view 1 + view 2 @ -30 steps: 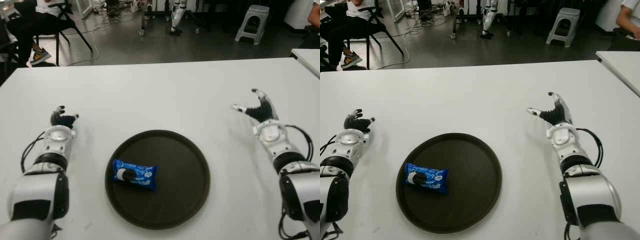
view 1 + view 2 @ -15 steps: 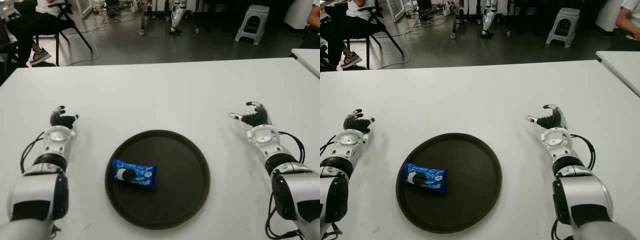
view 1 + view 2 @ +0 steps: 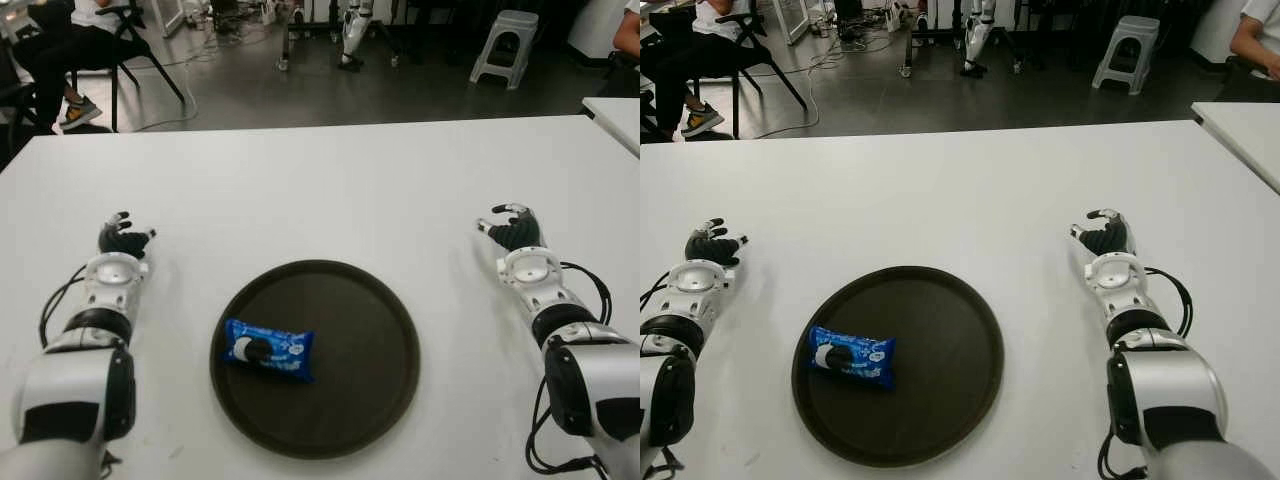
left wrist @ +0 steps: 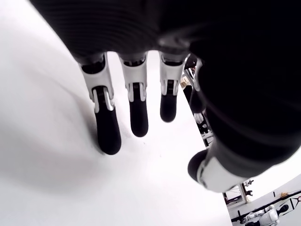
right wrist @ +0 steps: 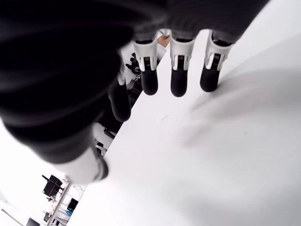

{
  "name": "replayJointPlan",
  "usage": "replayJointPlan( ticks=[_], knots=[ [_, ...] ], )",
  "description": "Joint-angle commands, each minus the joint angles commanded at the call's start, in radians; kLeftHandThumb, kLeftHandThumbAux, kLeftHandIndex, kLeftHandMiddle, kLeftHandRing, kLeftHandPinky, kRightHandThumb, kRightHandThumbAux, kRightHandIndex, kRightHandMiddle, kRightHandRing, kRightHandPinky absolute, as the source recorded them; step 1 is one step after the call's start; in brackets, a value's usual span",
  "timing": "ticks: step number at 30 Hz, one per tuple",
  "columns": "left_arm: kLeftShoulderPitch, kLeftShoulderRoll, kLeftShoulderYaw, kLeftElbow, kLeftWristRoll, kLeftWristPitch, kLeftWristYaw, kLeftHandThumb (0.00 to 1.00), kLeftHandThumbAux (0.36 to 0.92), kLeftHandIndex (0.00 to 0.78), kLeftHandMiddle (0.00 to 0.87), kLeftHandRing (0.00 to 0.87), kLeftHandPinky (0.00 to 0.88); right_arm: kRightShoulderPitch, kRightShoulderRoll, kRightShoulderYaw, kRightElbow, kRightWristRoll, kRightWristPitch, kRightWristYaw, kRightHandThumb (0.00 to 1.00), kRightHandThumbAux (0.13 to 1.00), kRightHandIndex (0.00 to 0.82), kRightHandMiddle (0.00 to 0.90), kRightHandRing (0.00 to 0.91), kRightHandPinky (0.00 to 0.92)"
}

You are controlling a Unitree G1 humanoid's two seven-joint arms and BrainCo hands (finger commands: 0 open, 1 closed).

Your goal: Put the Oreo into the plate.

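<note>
Oreo (image 3: 267, 350) lies on plate (image 3: 380, 400), between empty, loosely spread left hand (image 3: 124, 240) and right hand (image 3: 511, 230).

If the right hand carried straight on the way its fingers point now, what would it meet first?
Probably nothing: the right hand, empty, shows right of the plate and points toward the far edge over bare white table. The Oreo lies in the plate, off that line.

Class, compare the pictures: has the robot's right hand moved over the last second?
Yes. The right hand has drawn back toward the robot and lowered, fingers curling in, to the right of the plate, which stayed put.
</note>
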Motion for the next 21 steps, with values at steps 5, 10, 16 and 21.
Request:
replayJointPlan(
  ticks=[5,10,16,21],
  knots=[
    [0.002,-0.002,0.004,-0.001,-0.003,-0.008,-0.004,0.376,0.75,0.137,0.147,0.162,0.146,0.0,0.001,-0.01,-0.001,0.008,0.0,0.009,0.679,0.732,0.404,0.396,0.487,0.523],
    [0.004,-0.002,0.004,0.0,-0.004,-0.011,-0.01,0.401,0.745,0.185,0.159,0.163,0.129,0.003,0.004,-0.012,-0.001,0.005,-0.004,0.009,0.684,0.731,0.404,0.384,0.47,0.513],
    [0.005,0.0,0.006,0.001,-0.008,-0.015,-0.019,0.396,0.747,0.161,0.172,0.168,0.147,0.004,0.009,-0.023,-0.002,0.014,-0.009,0.017,0.687,0.729,0.405,0.42,0.516,0.559],
    [0.005,0.001,0.007,0.0,-0.007,-0.015,-0.018,0.395,0.748,0.149,0.172,0.172,0.154,0.002,0.012,-0.028,-0.002,0.018,-0.006,0.021,0.687,0.728,0.406,0.43,0.53,0.56]
  ],
)
